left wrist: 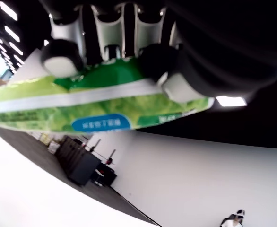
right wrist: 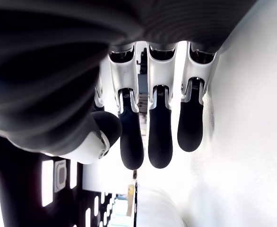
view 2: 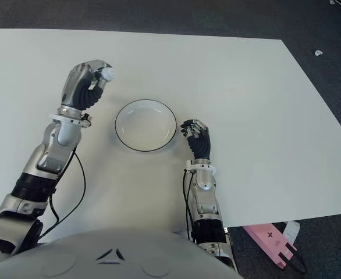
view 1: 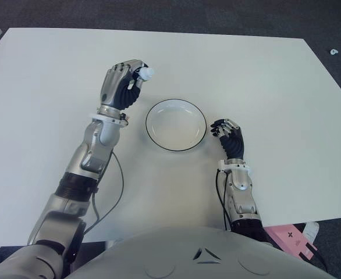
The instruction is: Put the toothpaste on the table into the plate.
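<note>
My left hand [view 1: 124,81] is raised above the white table, up and to the left of the plate [view 1: 176,125], with its fingers curled around the toothpaste. The tube's white cap [view 1: 146,73] pokes out of the fist toward the plate. The left wrist view shows the green toothpaste tube [left wrist: 96,104] clamped between thumb and fingers. The plate is a white dish with a dark rim at the table's middle, and nothing lies in it. My right hand [view 1: 227,135] shows just right of the plate, fingers curled loosely, holding nothing.
The white table [view 1: 263,87] stretches wide on every side of the plate. A pink object [view 1: 290,239] lies on the dark floor past the table's near right corner. Cables hang from both forearms.
</note>
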